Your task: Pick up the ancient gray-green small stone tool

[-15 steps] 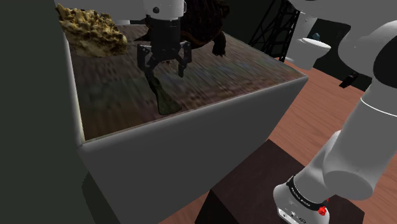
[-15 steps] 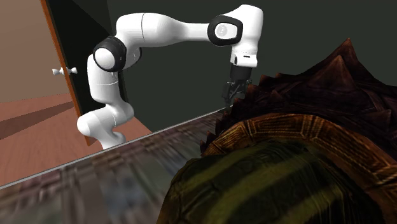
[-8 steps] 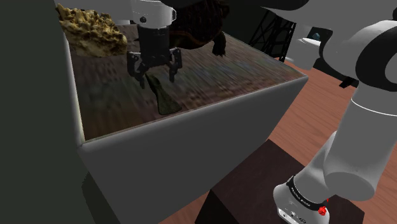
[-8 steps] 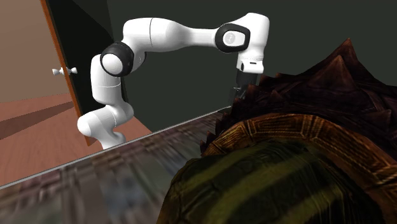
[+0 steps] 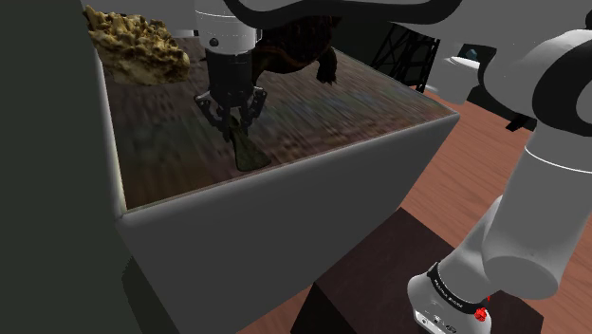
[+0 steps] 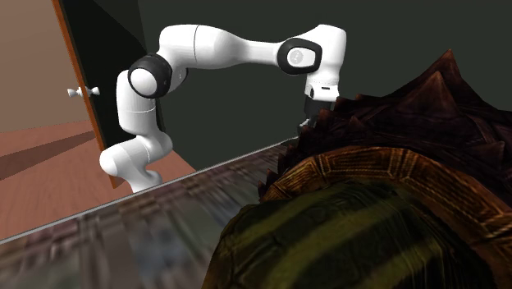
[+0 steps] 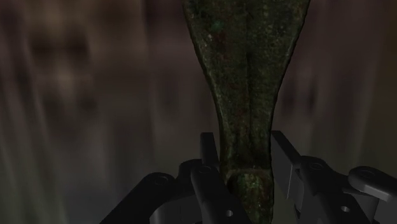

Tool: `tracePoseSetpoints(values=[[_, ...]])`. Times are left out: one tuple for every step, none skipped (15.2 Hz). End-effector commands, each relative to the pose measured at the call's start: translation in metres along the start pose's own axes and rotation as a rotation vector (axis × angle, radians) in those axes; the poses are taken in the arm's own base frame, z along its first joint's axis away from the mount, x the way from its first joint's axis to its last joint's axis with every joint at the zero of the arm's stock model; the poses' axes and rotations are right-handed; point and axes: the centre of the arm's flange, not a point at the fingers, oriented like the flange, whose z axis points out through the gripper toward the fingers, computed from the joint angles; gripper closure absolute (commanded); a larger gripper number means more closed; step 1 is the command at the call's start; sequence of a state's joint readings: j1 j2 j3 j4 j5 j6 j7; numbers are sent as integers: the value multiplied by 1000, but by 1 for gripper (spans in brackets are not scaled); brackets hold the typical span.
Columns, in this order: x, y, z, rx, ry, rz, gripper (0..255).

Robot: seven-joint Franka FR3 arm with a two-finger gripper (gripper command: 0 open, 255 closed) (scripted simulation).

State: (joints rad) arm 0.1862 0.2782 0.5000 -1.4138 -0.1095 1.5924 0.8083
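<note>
I'm at the grasp step. The tool [image 5: 231,120] is down on the table [image 5: 342,109], over the end of the stone piece [image 5: 246,154] that points toward the table's middle. The stone piece is a dark grey-green wedge lying flat a little in from the table edge that faces the stand. Its broad end points at that edge.

In the wrist view the stone piece [image 7: 245,76] narrows toward the tool [image 7: 245,151], and the two black fingers stand against either flank of the narrow neck. I can make out no gap on either side, so I read the tool as closed on the stone piece, though nothing shows it off the table yet.

A rough yellow-brown lump [image 5: 138,44] sits at the far corner. A dark, spiky shelled figure [image 5: 296,40] stands along the far edge, just behind the wrist.

To my mind the next move is a straight lift, and a slow one. The grip is on the thin end and the heavy broad end hangs out beyond the fingers, so the stone piece may pivot or droop as it leaves the table. I would raise it a little and check in the wrist view that the neck has not slid. Then I would carry it upward, keeping away from the shelled figure.
</note>
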Motion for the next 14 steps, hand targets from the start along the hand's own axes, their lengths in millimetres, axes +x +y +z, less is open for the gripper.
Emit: tracePoseSetpoints(values=[[0,0,0,0,0,0,255],[0,0,0,0,0,0,255],[0,0,0,0,0,0,255],[0,0,0,0,0,0,255],[0,0,0,0,0,0,255],[0,0,1,0,0,0,255],[0,0,-4,0,0,0,255],[-1,0,-10,0,0,0,255],[-1,0,-15,0,0,0,255],[-1,0,-20,0,0,0,255],[-2,0,-25,0,0,0,255],[-2,1,-31,0,0,0,255],[-2,1,-36,0,0,0,255],[-3,1,-41,0,0,0,255]])
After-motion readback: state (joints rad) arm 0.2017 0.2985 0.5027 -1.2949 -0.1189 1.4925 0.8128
